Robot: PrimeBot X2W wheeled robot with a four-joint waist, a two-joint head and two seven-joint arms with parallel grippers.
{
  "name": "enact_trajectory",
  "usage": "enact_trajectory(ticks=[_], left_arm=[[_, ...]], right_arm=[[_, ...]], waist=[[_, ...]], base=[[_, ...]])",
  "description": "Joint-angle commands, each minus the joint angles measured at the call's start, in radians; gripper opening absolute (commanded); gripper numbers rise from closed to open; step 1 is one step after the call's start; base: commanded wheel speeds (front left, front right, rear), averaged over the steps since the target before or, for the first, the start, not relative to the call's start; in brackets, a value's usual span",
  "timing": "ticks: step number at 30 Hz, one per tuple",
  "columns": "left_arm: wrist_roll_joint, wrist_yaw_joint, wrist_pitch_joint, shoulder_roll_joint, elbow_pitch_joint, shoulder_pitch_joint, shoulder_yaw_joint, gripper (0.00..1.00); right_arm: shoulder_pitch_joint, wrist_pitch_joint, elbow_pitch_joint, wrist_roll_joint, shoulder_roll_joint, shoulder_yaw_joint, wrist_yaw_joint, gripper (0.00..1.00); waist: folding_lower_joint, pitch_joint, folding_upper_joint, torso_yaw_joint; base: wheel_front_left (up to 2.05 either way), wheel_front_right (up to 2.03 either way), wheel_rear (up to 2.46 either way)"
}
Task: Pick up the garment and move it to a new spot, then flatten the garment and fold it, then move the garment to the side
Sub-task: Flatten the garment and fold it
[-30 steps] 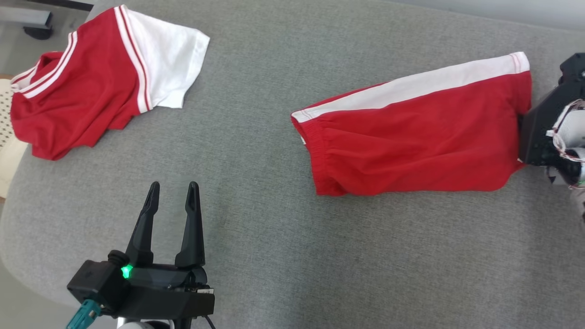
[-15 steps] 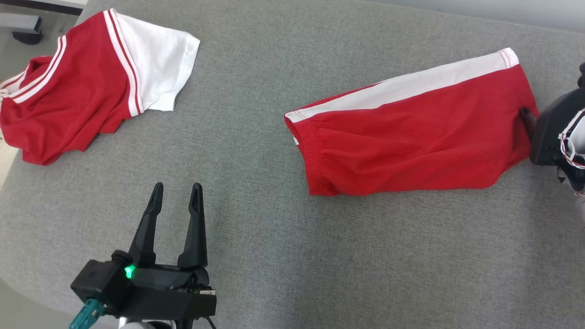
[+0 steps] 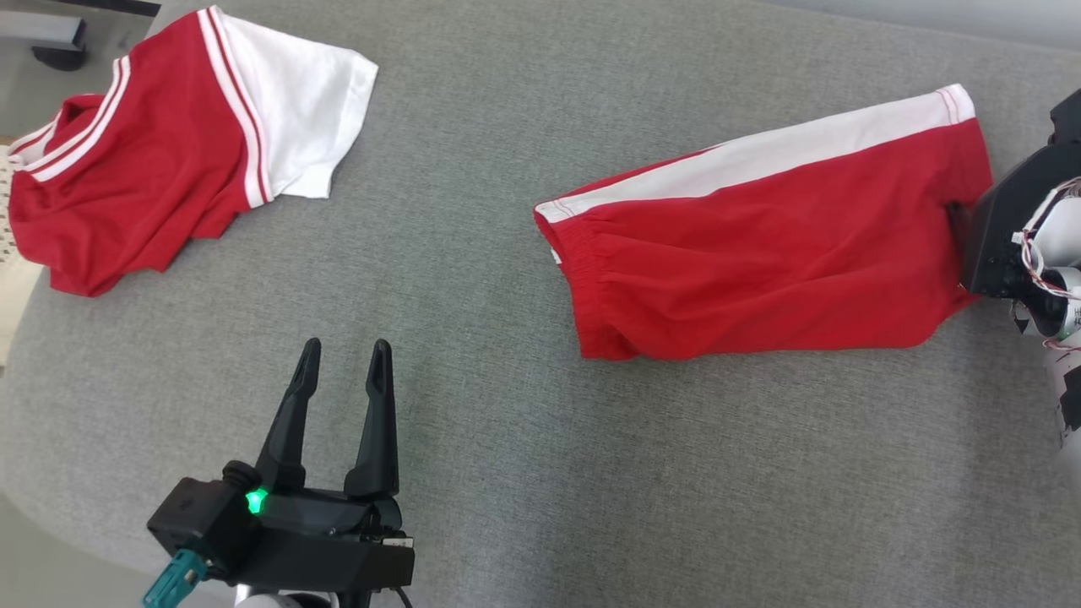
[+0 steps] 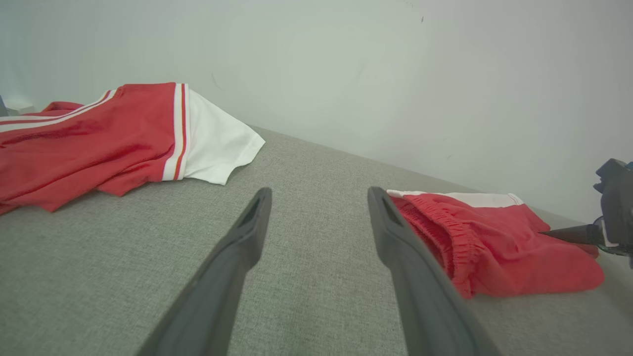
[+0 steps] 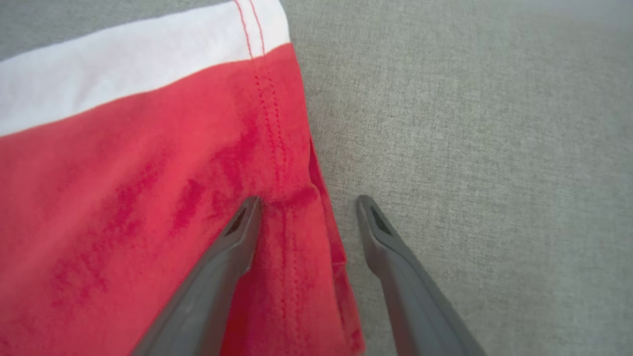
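Left claw [image 3: 346, 344]: jaws apart, empty, held over bare counter [image 3: 591, 473]. I judge it parked there to keep clear of the work.

Right claw [image 5: 308, 199]: jaws apart, clamping nothing. One finger sits over the hem of the garment [image 3: 760, 253], the other over the counter just beside it, which suits an edge grip.

The garment lies folded flat ahead of that claw. Its long axis runs from the hem at the fingertips to the elastic waistband, which points toward the left claw's side. The white stripe lies along the far edge.

Well beyond the left claw lies a red-and-white shirt [image 3: 169, 152].
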Motion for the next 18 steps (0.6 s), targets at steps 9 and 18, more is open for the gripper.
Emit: enact_trajectory(ticks=[9,18], left_arm=[[-0.022,0.000,-0.003,-0.001,0.011,-0.002,-0.009,1.00],[-0.019,0.002,-0.003,-0.001,0.022,0.012,-0.013,1.00]], right_arm=[[0.079,0.067,0.030,0.004,0.040,-0.003,0.007,0.00],[0.094,0.015,-0.008,-0.024,0.022,-0.078,0.004,0.00]], waist=[[0.0001,-0.007,-0.0001,0.020],[0.0001,-0.045,-0.0001,0.017]], base=[[0.00,0.00,0.00],[0.00,0.00,0.00]])
